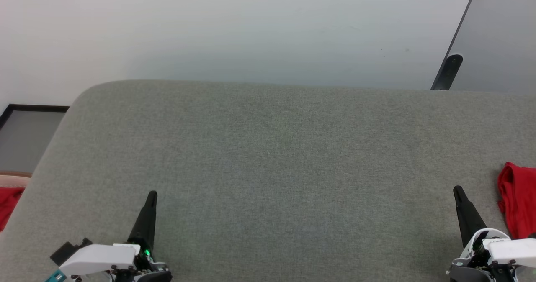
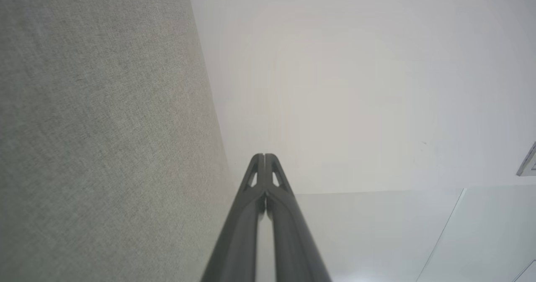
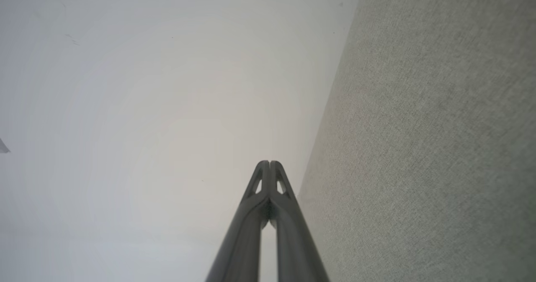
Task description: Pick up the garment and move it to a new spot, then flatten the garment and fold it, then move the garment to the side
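A bunched red cloth (image 1: 517, 202) lies at the right edge of the grey fabric surface (image 1: 284, 156), just right of my right gripper (image 1: 458, 190). Another patch of red cloth (image 1: 7, 206) shows at the left edge, beyond the surface's rim and under a pale band. Neither patch shows white sleeves, stripes or a black mark, so I cannot tell whether either is the garment. My left gripper (image 1: 151, 196) rests over the surface at the lower left. Both grippers are shut and hold nothing, with the fingertips pressed together in the left wrist view (image 2: 264, 155) and the right wrist view (image 3: 270, 162).
The surface has a rounded far-left corner (image 1: 90, 90). A pale wall stands beyond it. A black-framed grey panel (image 1: 29, 135) stands at the left. A slanted grey board with a dark edge and a black foot (image 1: 450, 70) is at the upper right.
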